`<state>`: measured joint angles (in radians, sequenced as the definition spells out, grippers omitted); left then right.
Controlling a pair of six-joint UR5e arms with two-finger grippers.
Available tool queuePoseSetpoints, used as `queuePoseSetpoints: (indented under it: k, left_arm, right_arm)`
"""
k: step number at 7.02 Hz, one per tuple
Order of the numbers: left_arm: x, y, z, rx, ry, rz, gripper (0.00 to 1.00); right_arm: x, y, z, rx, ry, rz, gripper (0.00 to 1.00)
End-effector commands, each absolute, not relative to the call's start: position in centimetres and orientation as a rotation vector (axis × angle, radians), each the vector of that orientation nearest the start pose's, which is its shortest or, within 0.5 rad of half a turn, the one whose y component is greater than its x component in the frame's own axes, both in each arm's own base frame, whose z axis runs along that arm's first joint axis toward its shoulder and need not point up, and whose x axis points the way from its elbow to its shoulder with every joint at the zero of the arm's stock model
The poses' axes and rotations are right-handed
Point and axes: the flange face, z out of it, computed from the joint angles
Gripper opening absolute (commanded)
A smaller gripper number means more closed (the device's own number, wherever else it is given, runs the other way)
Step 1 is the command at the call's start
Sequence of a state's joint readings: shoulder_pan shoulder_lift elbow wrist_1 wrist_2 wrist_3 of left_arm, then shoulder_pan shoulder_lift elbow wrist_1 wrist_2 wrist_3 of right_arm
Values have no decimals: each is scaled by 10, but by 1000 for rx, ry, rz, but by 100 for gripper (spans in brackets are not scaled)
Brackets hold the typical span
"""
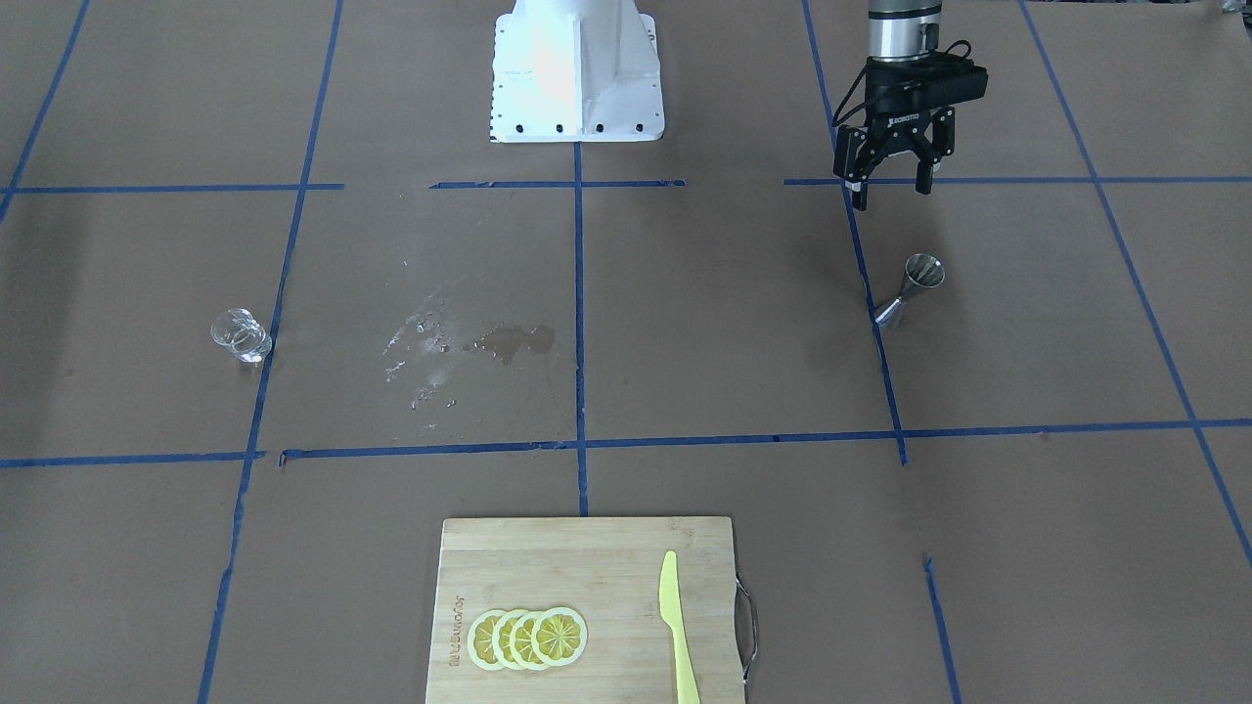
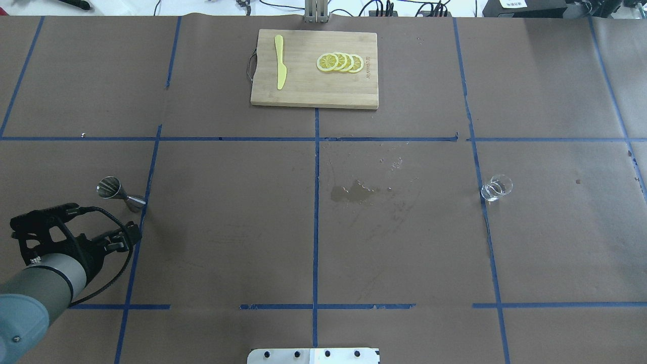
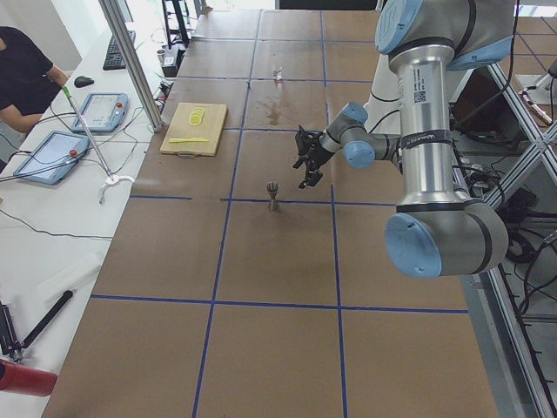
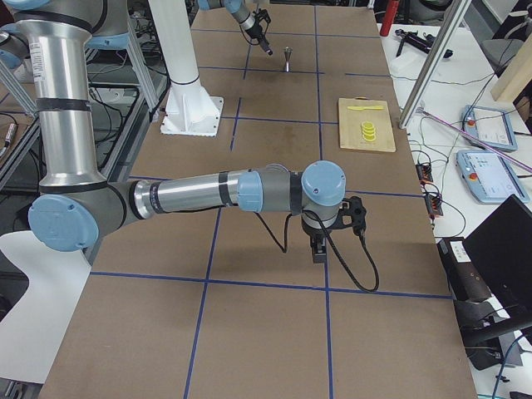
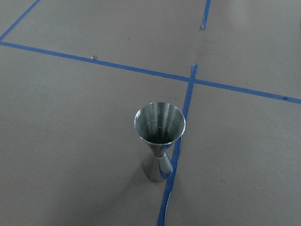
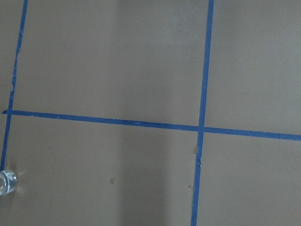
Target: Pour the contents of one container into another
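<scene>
The clear glass cup (image 1: 241, 335) stands upright on the brown table, far from the jigger, and also shows as the cup (image 2: 496, 187) on the overhead view's right. The steel jigger (image 1: 910, 288) stands upright beside a blue tape line; in the left wrist view the jigger (image 5: 160, 132) sits centred with its top cone open upward. My left gripper (image 1: 891, 188) hangs open and empty above the table, a short way towards the robot from the jigger. My right gripper (image 4: 318, 245) shows only in the exterior right view, open and empty above the table. Its wrist view catches the cup (image 6: 5, 183) at the lower left edge.
A wet spill (image 1: 509, 342) marks the table's middle. A wooden cutting board (image 1: 587, 533) with lemon slices (image 1: 528, 638) and a yellow knife (image 1: 675, 626) lies at the operators' edge. The robot's white base (image 1: 577, 68) stands opposite. A person (image 3: 22, 70) sits beyond the table.
</scene>
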<state>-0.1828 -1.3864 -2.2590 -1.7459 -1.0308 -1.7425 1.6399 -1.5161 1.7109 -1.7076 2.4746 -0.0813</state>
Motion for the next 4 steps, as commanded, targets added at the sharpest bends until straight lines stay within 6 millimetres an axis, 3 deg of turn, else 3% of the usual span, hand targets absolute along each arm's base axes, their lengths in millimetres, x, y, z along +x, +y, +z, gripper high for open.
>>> queuePoseSetpoints:
  k: [1, 4]
  left_arm:
    - [375, -266, 411, 711, 610, -593, 99]
    - [418, -281, 447, 805, 555, -650, 96]
  right_arm:
    - [90, -506, 566, 121, -898, -36, 100]
    - [90, -506, 561, 120, -897, -16, 100]
